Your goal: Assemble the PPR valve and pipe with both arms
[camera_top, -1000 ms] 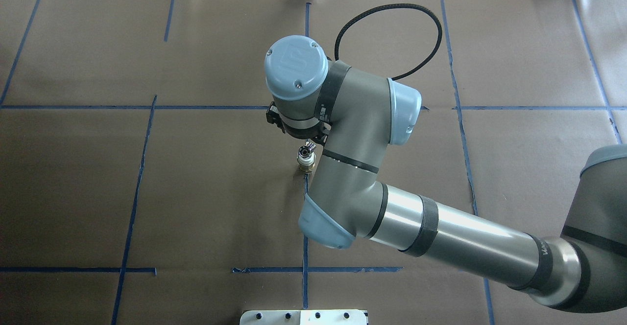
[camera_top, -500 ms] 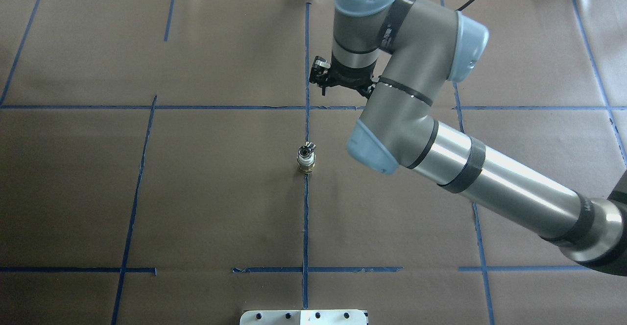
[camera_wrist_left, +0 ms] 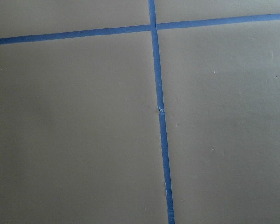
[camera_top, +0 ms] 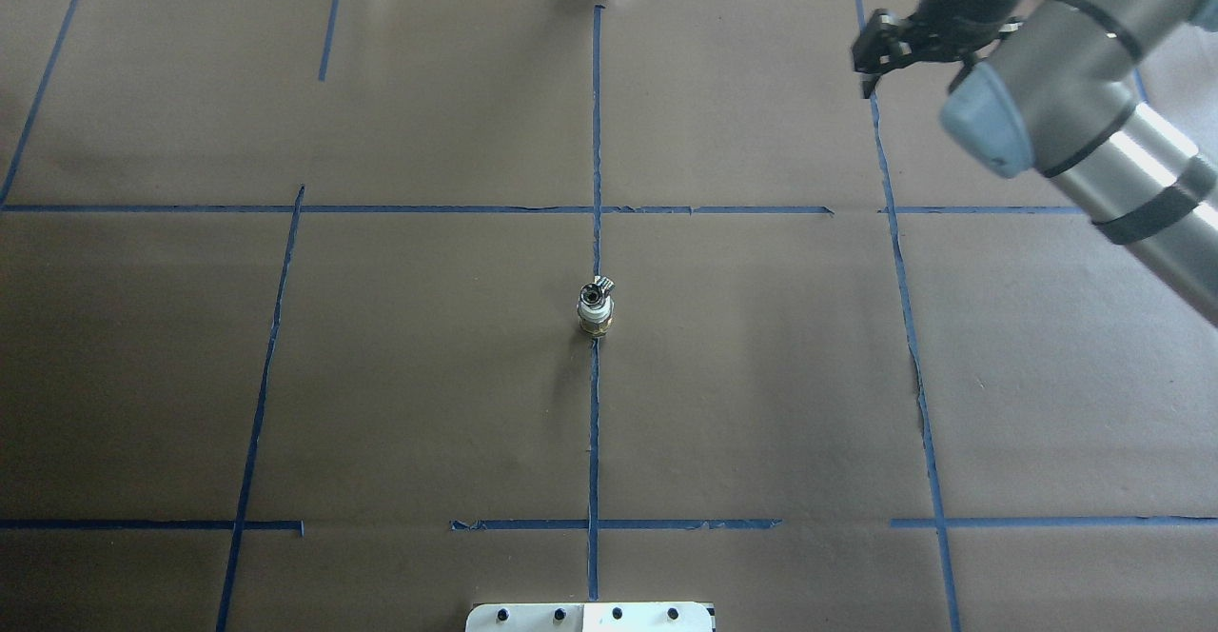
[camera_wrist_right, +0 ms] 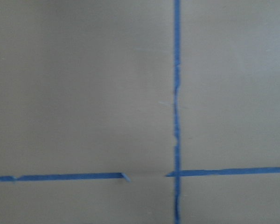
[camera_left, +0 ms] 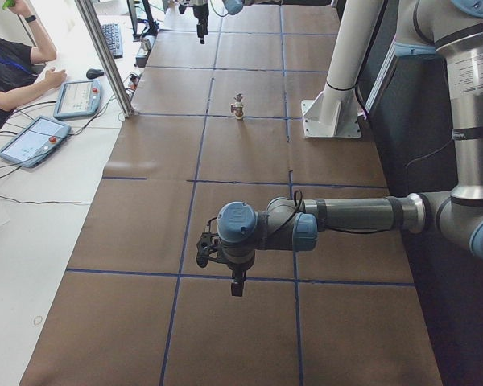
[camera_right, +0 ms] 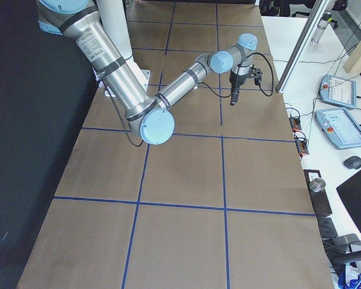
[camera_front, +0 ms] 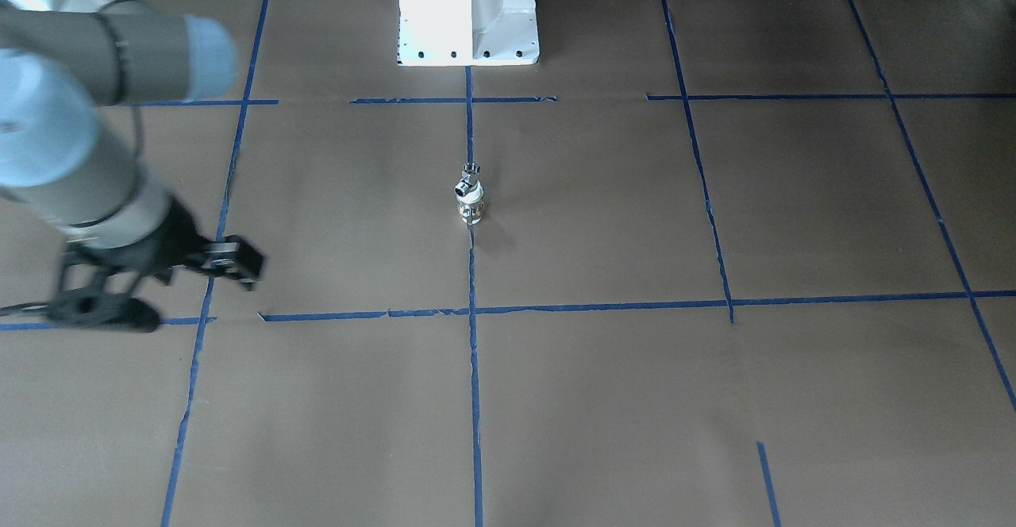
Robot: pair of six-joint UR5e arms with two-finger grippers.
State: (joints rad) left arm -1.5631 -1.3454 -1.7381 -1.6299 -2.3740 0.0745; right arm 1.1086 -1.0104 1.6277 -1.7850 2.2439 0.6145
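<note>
The small valve-and-pipe piece (camera_top: 595, 308) stands upright and alone on the blue centre tape line; it also shows in the front view (camera_front: 469, 194) and the left view (camera_left: 238, 106). My right gripper (camera_top: 904, 56) hangs over the far right of the table, well away from it, with jaws apart and empty; it also shows in the front view (camera_front: 171, 289) and the right view (camera_right: 233, 96). My left gripper (camera_left: 235, 285) points down over the table's left end, far from the piece; I cannot tell if it is open. Both wrist views show only brown paper and blue tape.
Brown paper with blue tape lines (camera_top: 597, 137) covers the table. The white pedestal base (camera_front: 468, 11) stands at the robot's edge. An aluminium post (camera_left: 105, 56) stands at the far edge. Tablets (camera_left: 32, 138) and an operator (camera_left: 8, 64) are beyond it.
My right arm has swung up and away from over the piece to the table's far right. The piece has not moved.
</note>
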